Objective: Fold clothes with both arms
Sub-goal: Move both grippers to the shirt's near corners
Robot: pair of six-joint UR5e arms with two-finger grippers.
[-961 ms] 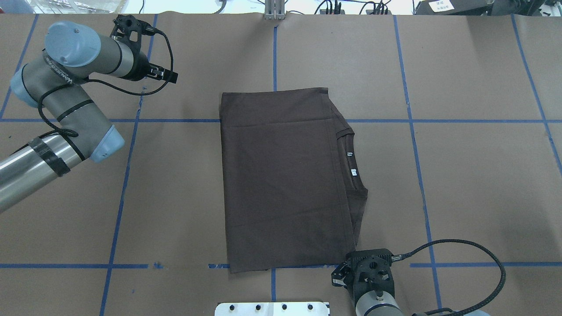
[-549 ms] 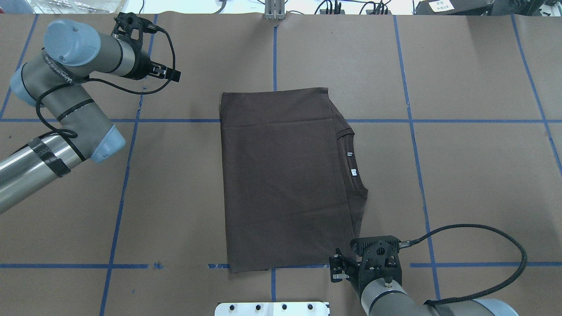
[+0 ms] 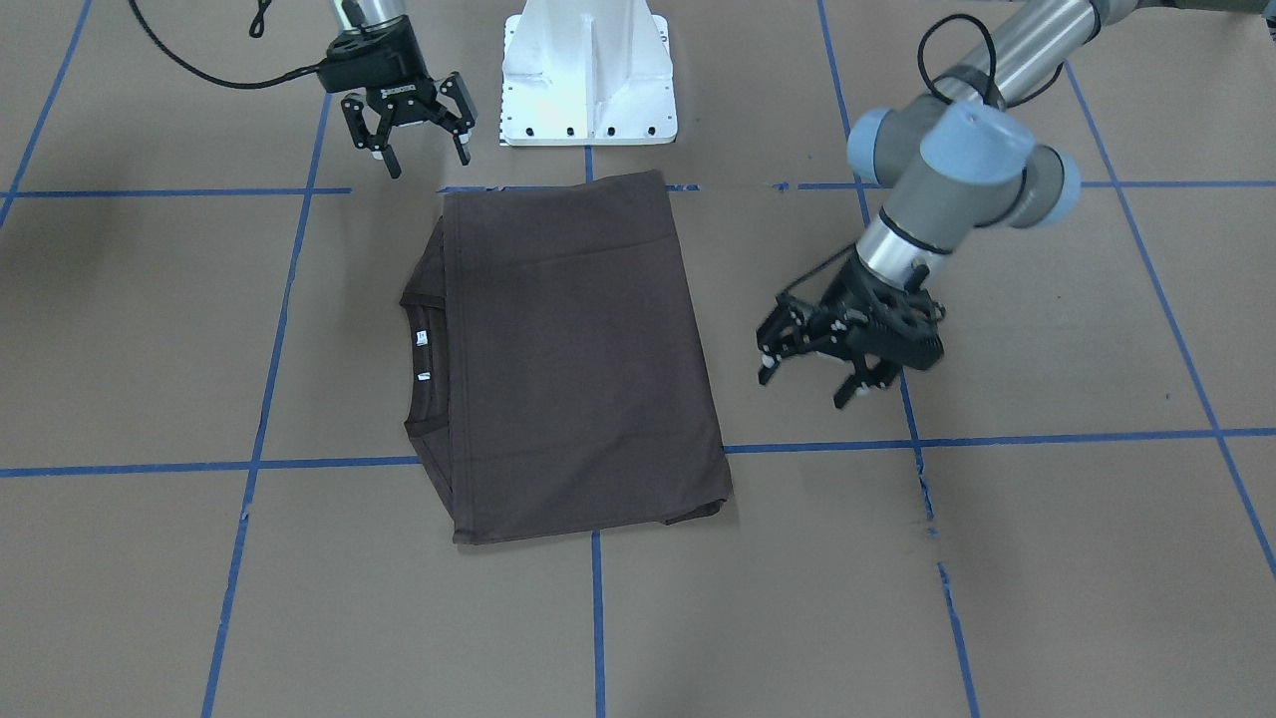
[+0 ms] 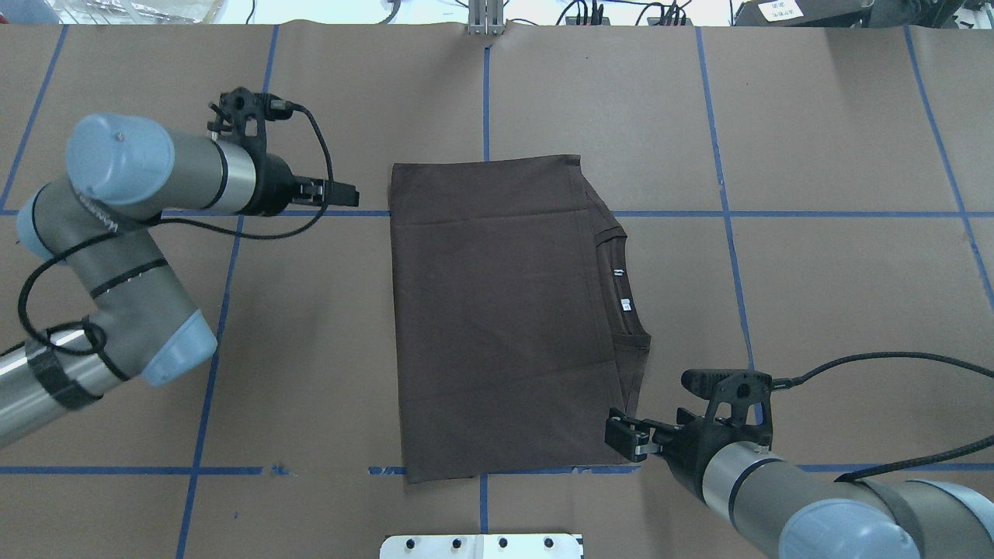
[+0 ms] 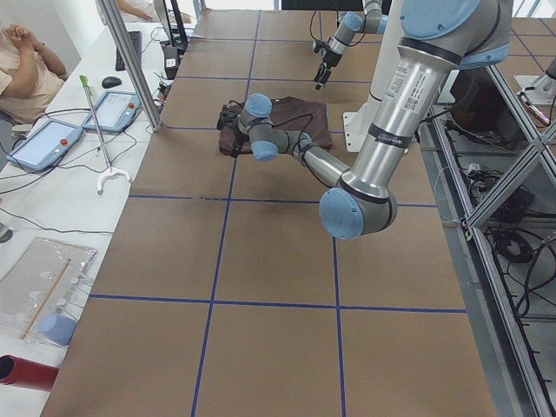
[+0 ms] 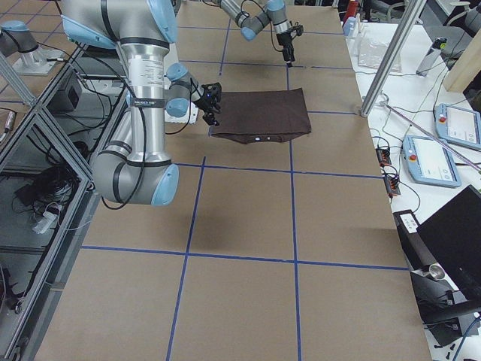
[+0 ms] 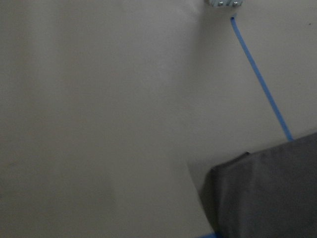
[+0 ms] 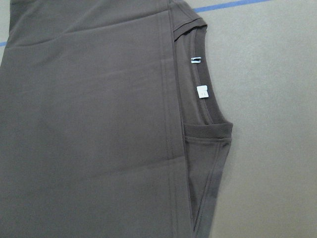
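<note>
- The right fingers (image 3: 391, 158) are spread wide and hold nothing. They hang just beside the T-shirt (image 4: 497, 310), at the collar-side corner nearest the robot. Whether a tip touches the cloth cannot be told.
- The left fingers (image 3: 770, 361) are also spread wide and empty. They are near the T-shirt's edge opposite the collar, toward its far end, with bare table (image 4: 839, 326) between them and the cloth.
- The right arm (image 4: 745, 481) reaches toward the T-shirt from the collar side, and the left arm (image 4: 155, 167) from the opposite side.
- The T-shirt lies flat on the table, folded into a dark brown rectangle. Its ribbed collar (image 4: 625, 287) is exposed along one long edge, with two small white labels (image 8: 202, 92) inside the neck.
- The left wrist view catches only one corner of the T-shirt, at lower right. The right wrist view is mostly filled by the folded body and collar.
- Blue tape lines (image 4: 854, 211) run across the brown table and pass under the T-shirt.
- A white pedestal (image 3: 588, 70) stands just beyond the T-shirt's robot-side edge.
</note>
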